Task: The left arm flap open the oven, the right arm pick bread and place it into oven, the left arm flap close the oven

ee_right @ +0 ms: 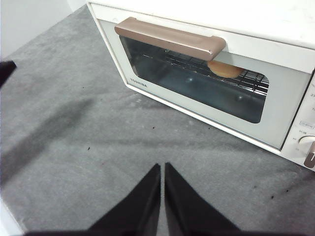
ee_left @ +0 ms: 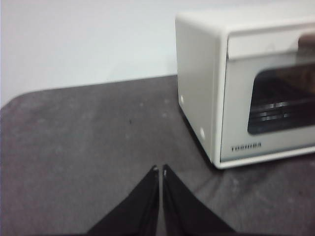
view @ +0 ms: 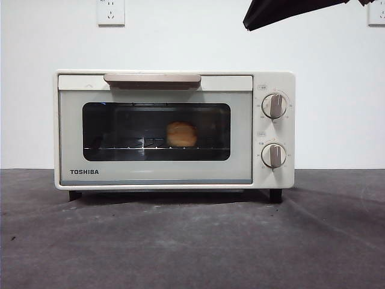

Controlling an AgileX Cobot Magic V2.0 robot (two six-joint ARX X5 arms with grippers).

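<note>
The cream-white oven [view: 174, 129] stands in the middle of the table with its glass door shut and the beige handle [view: 152, 79] at the top. Behind the glass the golden bread [view: 181, 134] rests on the wire rack; the right wrist view shows the bread [ee_right: 225, 69] through the door too. My left gripper [ee_left: 160, 169] hangs shut and empty over the cloth, off the oven's [ee_left: 246, 83] left side. My right gripper [ee_right: 162, 166] is shut and empty, raised in front of the oven [ee_right: 206, 73]. One arm shows as a black tip [view: 283, 12] at the top right.
A dark grey cloth [view: 192, 241] covers the table, bare in front of the oven. Two round knobs [view: 274, 106] sit on the oven's right panel. A white wall with sockets [view: 110, 12] stands behind. A dark tip [ee_right: 6, 69] of the other arm shows in the right wrist view.
</note>
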